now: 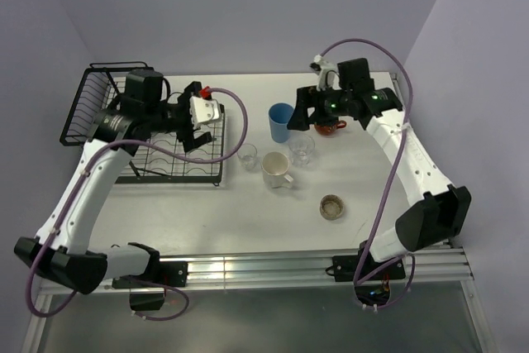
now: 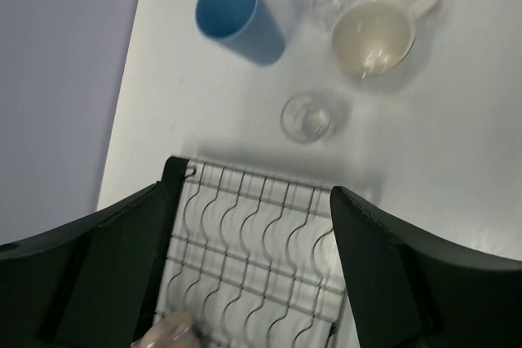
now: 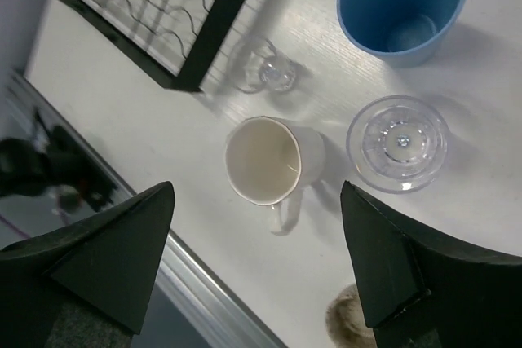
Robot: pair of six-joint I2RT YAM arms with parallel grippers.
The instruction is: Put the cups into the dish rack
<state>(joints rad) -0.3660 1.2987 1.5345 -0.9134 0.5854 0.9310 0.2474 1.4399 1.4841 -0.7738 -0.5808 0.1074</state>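
Note:
The black wire dish rack [image 1: 91,113] stands at the left. My left gripper [image 1: 197,116] hovers open over its flat tray [image 2: 261,250] with nothing between the fingers. A pinkish rounded bit [image 2: 167,333] lies on the wires at the bottom edge. My right gripper [image 1: 299,117] hangs open above the cups, just right of the blue tumbler [image 1: 281,121]; in its wrist view the gripper [image 3: 257,193] is high over the cream mug [image 3: 265,160]. Two clear glasses [image 1: 246,156] [image 1: 302,148], the dark brown-orange cup [image 1: 332,126] and the low brownish cup [image 1: 331,207] stand on the table.
The rack's taller basket [image 1: 87,97] is at the far left by the wall. The table's near edge with its metal rail [image 1: 264,266] runs below the cups. The right arm's link [image 1: 405,163] lies along the right side.

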